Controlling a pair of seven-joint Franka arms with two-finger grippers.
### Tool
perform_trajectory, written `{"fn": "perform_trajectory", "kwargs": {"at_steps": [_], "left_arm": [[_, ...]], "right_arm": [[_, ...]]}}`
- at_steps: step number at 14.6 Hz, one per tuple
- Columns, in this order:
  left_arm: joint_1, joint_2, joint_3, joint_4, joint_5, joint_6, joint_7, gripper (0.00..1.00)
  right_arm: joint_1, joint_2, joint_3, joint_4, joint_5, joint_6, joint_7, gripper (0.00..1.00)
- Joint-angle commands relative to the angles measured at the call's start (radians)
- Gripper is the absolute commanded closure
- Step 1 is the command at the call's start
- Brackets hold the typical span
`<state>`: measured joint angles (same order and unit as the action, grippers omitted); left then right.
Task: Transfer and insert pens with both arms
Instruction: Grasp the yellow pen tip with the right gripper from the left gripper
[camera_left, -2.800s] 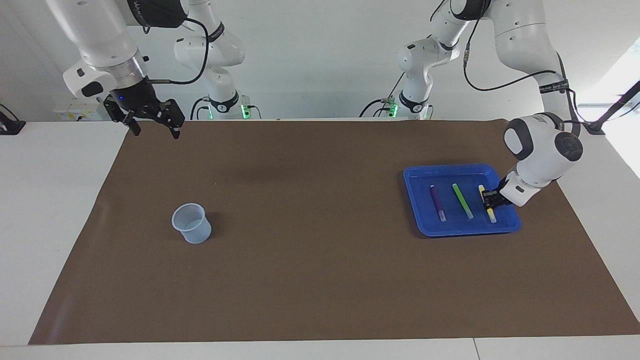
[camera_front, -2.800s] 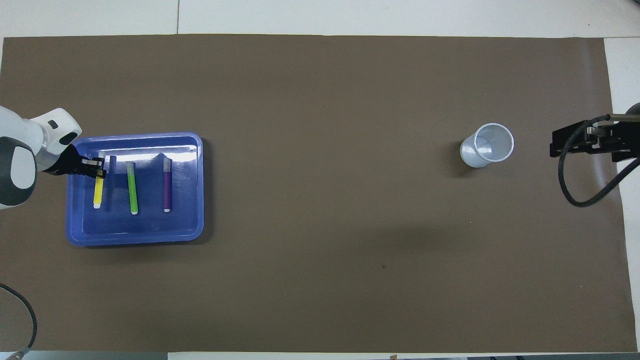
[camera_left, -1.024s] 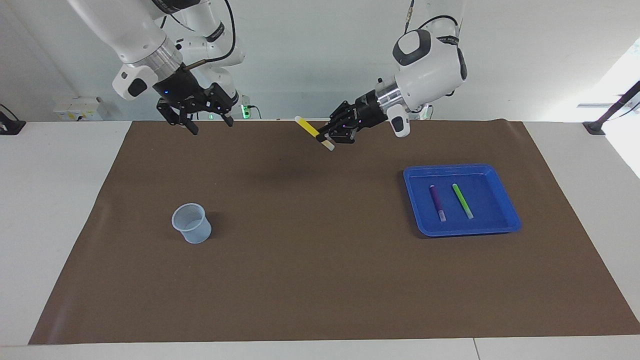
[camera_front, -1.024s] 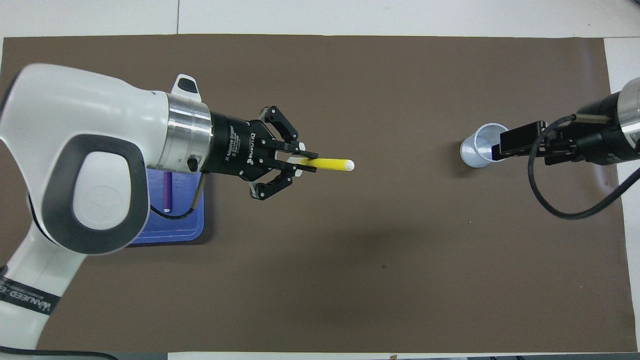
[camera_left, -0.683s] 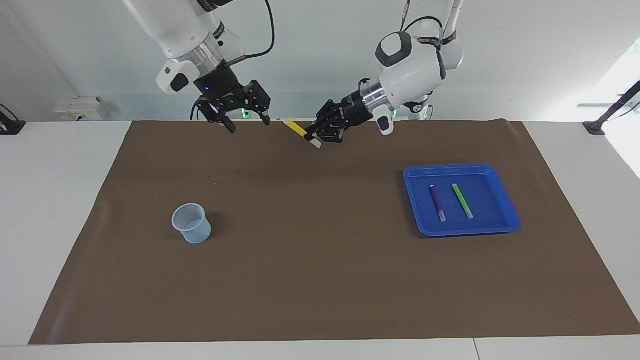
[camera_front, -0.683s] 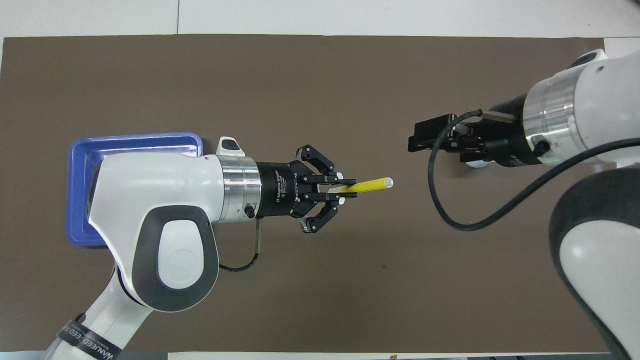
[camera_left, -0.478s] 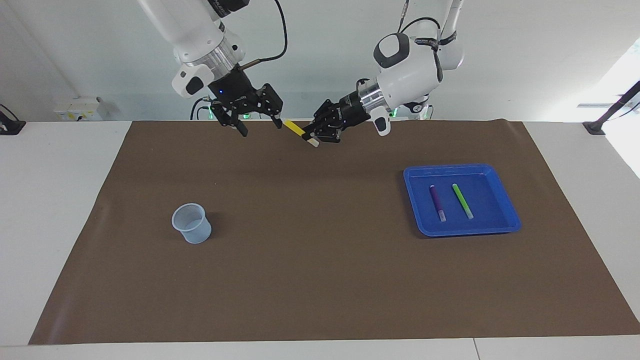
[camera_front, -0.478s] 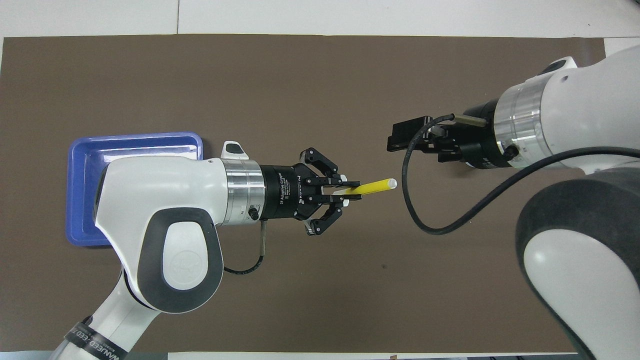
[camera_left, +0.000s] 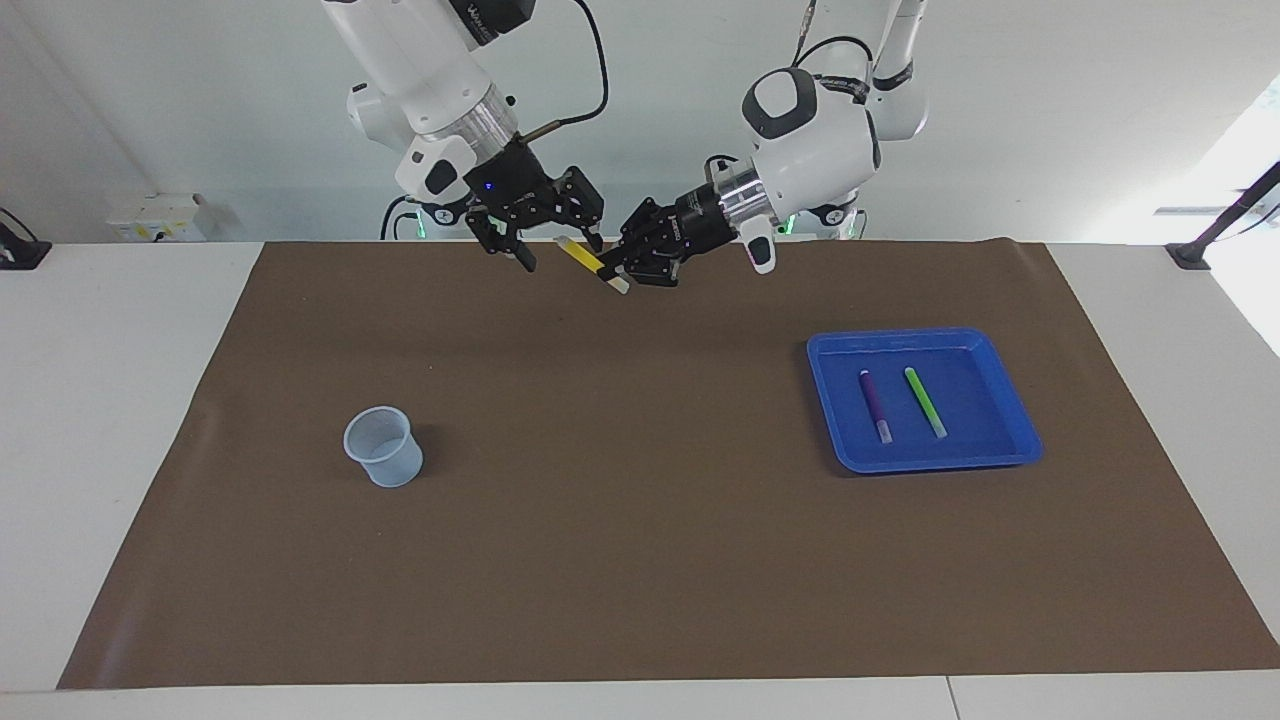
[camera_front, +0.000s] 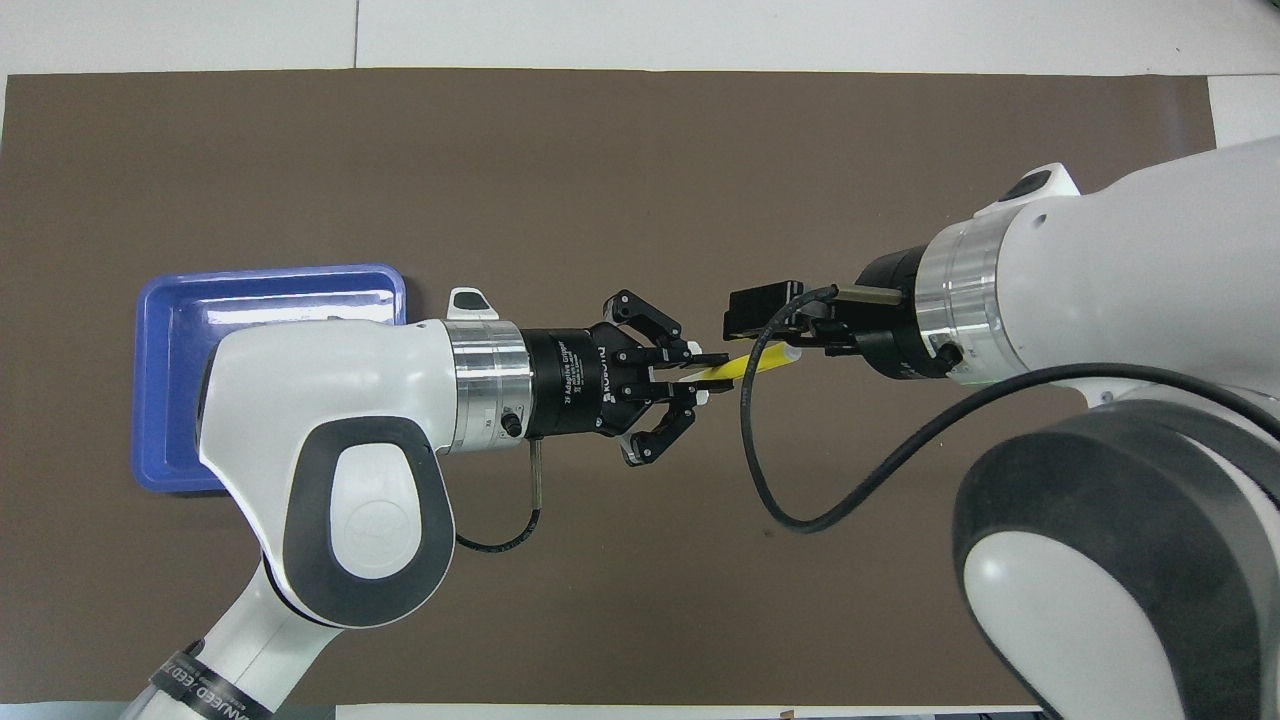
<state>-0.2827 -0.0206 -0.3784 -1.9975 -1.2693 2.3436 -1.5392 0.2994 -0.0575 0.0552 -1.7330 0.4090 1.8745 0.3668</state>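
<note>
Overhead, the left arm hides most of the tray (camera_front: 170, 400) and both pens inside. Three pens counted: purple (camera_left: 873, 402) and green (camera_left: 925, 400) in the tray; yellow (camera_left: 583, 260) at upper centre, clamped by the left end effector (camera_left: 628, 268). Right end effector (camera_left: 552, 243) spread around its free end. One cup (camera_left: 383, 446) on the worktop (camera_left: 640, 560).

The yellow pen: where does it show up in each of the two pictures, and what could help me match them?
Facing view: the yellow pen hangs tilted in the air near the top middle, held in the left hand, its free end at the right hand.
Overhead view: the pen lies near the middle, between the two hands.
Shared landmark: the blue tray, at the left arm's end of the table.
</note>
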Motion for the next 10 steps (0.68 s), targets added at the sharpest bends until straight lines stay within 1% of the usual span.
{"fn": "perform_trajectory", "kwargs": {"at_steps": [1, 2, 3, 4, 6, 7, 8, 10], "left_arm": [[-0.021, -0.007, 0.013, -0.018, -0.031, 0.028, -0.004, 1.00], [-0.021, -0.009, 0.013, -0.018, -0.035, 0.031, -0.002, 1.00], [-0.021, -0.007, 0.013, -0.018, -0.035, 0.033, -0.004, 1.00], [-0.021, -0.007, 0.015, -0.018, -0.038, 0.033, -0.002, 1.00], [-0.021, -0.009, 0.015, -0.020, -0.042, 0.033, -0.002, 1.00], [-0.021, -0.009, 0.013, -0.023, -0.042, 0.036, -0.004, 1.00], [-0.021, -0.009, 0.013, -0.023, -0.044, 0.040, -0.002, 1.00], [-0.023, -0.009, 0.013, -0.023, -0.048, 0.045, -0.002, 1.00]], "right_arm": [[-0.002, -0.030, 0.002, -0.037, 0.021, 0.015, -0.002, 0.05], [-0.002, -0.028, 0.003, -0.036, 0.021, 0.015, -0.003, 0.08], [-0.002, -0.028, 0.003, -0.036, 0.021, 0.015, -0.003, 0.13], [-0.002, -0.028, 0.003, -0.036, 0.021, 0.015, -0.003, 0.28], [-0.002, -0.030, 0.005, -0.033, 0.021, 0.005, 0.003, 0.66], [-0.002, -0.030, 0.008, -0.030, 0.021, -0.009, 0.004, 0.87], [-0.002, -0.030, 0.009, -0.030, 0.021, -0.011, 0.007, 1.00], [-0.002, -0.028, 0.009, -0.028, 0.021, -0.006, 0.009, 1.00]]}}
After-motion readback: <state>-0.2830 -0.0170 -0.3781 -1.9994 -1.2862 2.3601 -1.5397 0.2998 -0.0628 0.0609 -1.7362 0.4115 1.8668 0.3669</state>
